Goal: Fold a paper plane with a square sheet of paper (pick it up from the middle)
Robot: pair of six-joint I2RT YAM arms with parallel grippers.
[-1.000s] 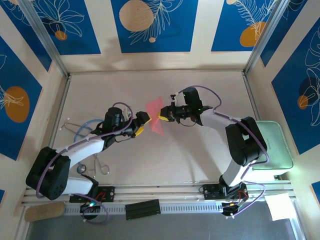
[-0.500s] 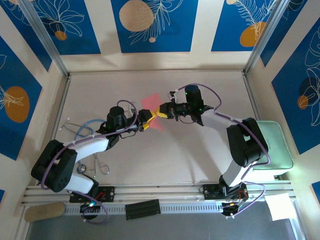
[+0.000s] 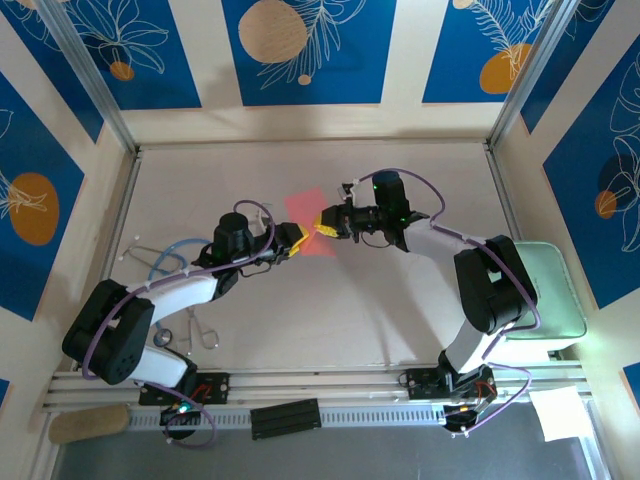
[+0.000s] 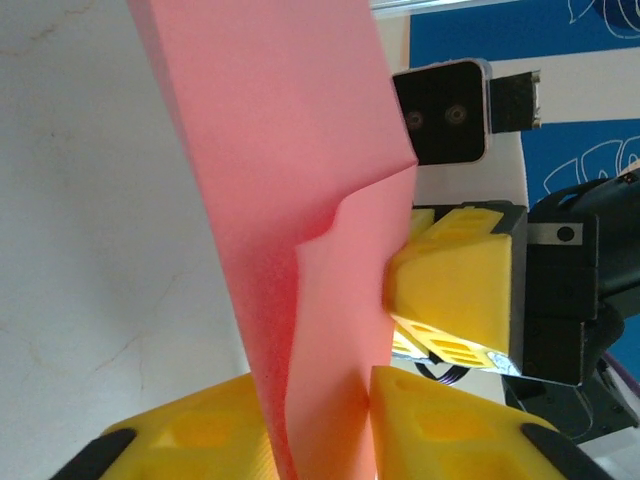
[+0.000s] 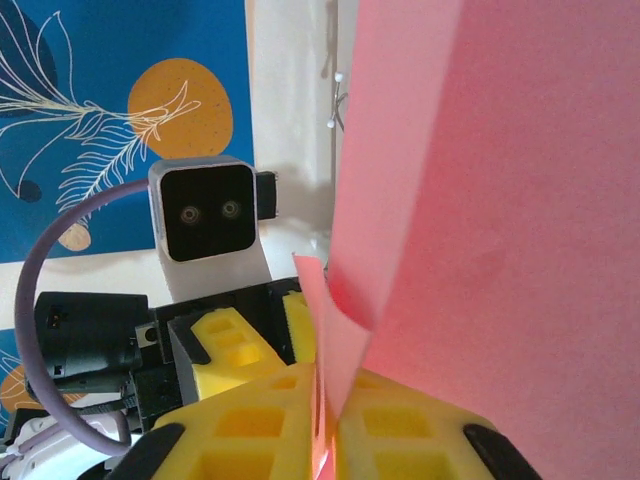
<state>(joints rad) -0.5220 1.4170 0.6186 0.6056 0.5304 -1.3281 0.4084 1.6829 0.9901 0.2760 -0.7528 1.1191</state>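
Note:
The square sheet of paper [image 3: 307,225], thin and pink-red, hangs above the table centre, folded over along a crease and held from the right side. My left gripper [image 3: 300,240] is closing on its near left edge; in the left wrist view the sheet [image 4: 300,230] rises from between the yellow fingers [image 4: 450,425]. My right gripper [image 3: 324,226] is shut on the right edge; in the right wrist view the folded paper [image 5: 480,200] runs down into the closed yellow pads [image 5: 270,425]. The two grippers almost touch tip to tip.
Scissors and a light blue loop [image 3: 165,262] lie on the table to the left, beside the left arm. A pale green pad [image 3: 550,290] sits at the right edge. A white paper sheet [image 3: 558,412] lies at the bottom right, off the table.
The left gripper has closed most of the way over the last second. The left arm has stretched forward and to the right.

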